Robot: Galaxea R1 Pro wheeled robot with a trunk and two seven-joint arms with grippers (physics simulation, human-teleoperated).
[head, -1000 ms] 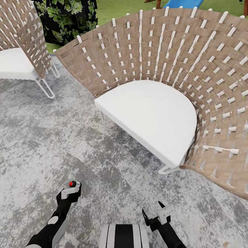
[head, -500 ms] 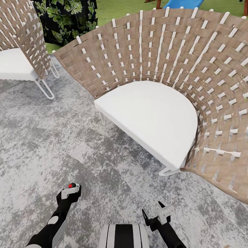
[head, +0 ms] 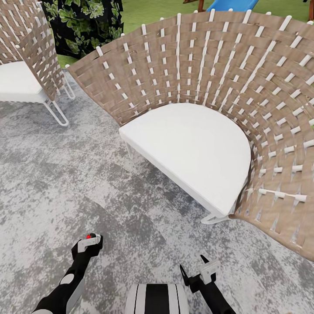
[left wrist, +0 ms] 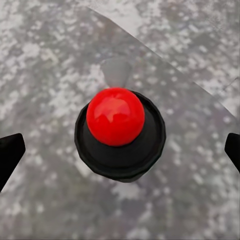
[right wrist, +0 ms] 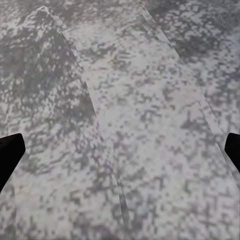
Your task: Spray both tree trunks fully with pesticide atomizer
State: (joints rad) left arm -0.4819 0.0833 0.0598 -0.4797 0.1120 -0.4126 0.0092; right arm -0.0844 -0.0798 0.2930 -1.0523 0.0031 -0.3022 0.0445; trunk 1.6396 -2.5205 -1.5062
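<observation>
The pesticide atomizer [left wrist: 116,116] has a glossy red ball on a round black cap. I see it end-on between my left fingertips [left wrist: 10,152], above the grey paving. In the head view its red top [head: 90,236] pokes out of my left gripper [head: 87,245] at the bottom left, and the gripper is open around it. My right gripper [head: 194,267] hangs open at the bottom centre with only mottled paving [right wrist: 130,125] under it. A strip of green grass floor [head: 148,9] lies far ahead. Both trees and their trunks are out of view.
A large woven wicker chair [head: 226,61] with a white seat cushion [head: 192,148] stands right ahead and curves round to the right. A second wicker chair [head: 26,48] stands at the far left. A dark leafy shrub [head: 83,22] grows behind them. I stand on grey paving [head: 52,183].
The whole view has shifted slightly, so the chair sits a little lower in the picture. My left gripper has kept its pose, but the atomizer has shifted a little between its fingers. The right arm has kept its pose.
</observation>
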